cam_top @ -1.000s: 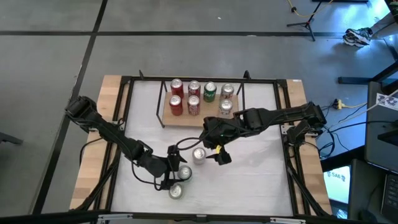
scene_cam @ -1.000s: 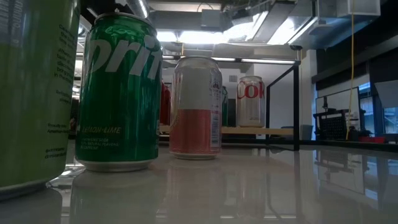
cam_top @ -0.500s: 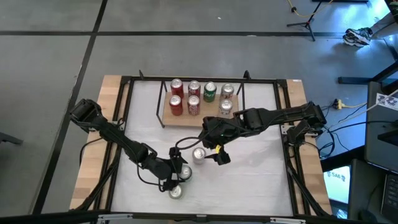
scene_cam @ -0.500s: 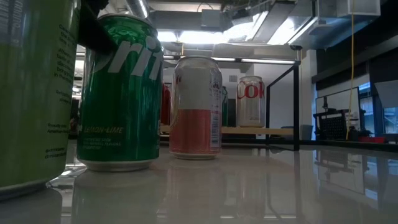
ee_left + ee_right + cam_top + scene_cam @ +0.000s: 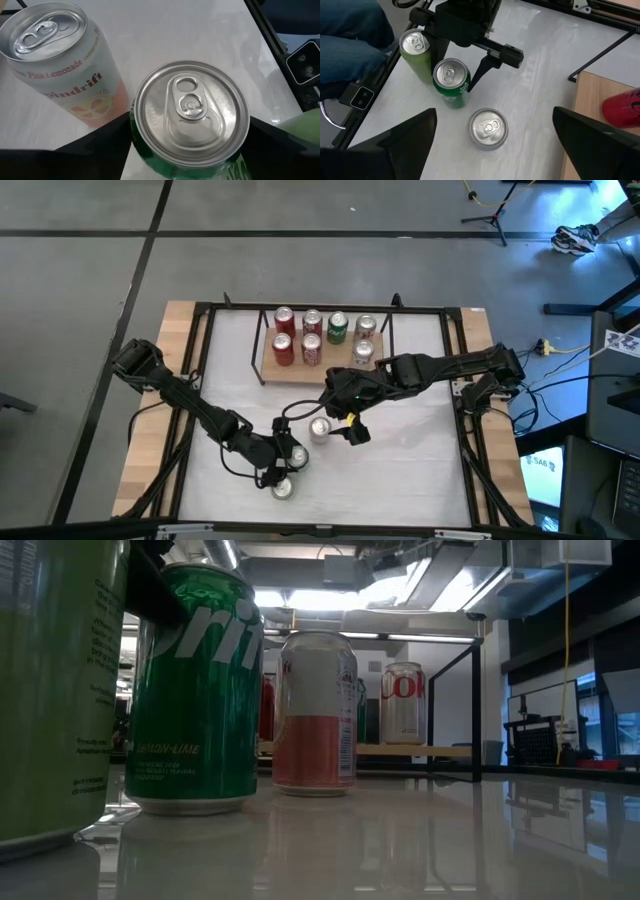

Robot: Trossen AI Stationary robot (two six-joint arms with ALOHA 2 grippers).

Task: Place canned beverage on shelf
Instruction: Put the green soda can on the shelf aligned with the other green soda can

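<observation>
The left hand [image 5: 457,65] has its fingers pinching a green aluminium soda can [image 5: 451,82] at the white surface's [image 5: 410,450] near edge (grasp step). Next, I judge, comes a lift toward the far light-wood, black-wire-framed shelf [image 5: 342,366]; the right hand [image 5: 345,423] hovers spread midway.

You can see the base of the green can [image 5: 190,120] between the left end effector [image 5: 190,150]'s fingers. The pale-green can [image 5: 50,690] beside it is cut off by the low view's edge.

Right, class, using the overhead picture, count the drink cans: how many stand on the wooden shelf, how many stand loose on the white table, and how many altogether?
Shelf cans on shelf: 7
Loose cans on table: 3
Total: 10
</observation>
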